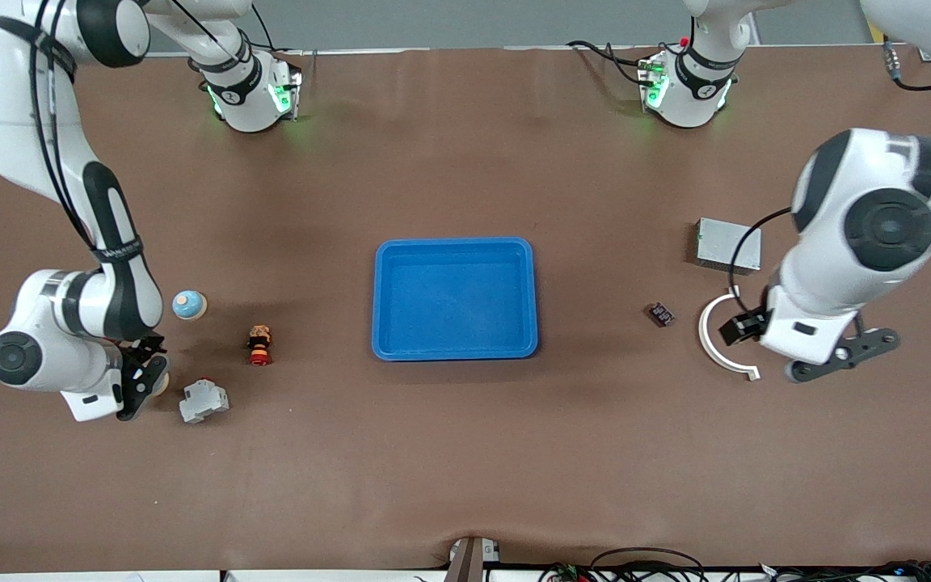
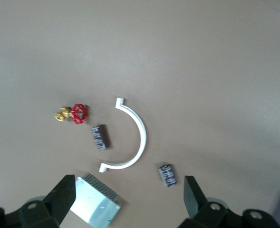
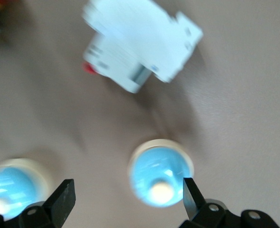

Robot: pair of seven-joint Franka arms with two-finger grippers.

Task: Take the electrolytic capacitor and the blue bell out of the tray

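Two blue bells with cream rims show in the right wrist view, one [image 3: 161,173] close to one finger and the other [image 3: 11,183] off to the side. In the front view one bell [image 1: 189,305] stands clear, and the other [image 1: 163,381] peeks out under my right gripper [image 1: 140,381]. The right gripper [image 3: 128,202] is open and empty. A small dark capacitor [image 1: 661,314] lies between the blue tray [image 1: 455,245] and my left arm. The left wrist view shows it [image 2: 168,175] and a second capacitor [image 2: 100,137]. My left gripper [image 2: 129,202] hangs open above them and also shows in the front view [image 1: 793,343].
A white circuit breaker [image 1: 204,401] and a red-and-black push button [image 1: 259,345] lie by the bells. A white curved clip [image 1: 722,343], a grey metal box [image 1: 728,245] and a red-handled brass valve [image 2: 75,114] lie near the capacitors.
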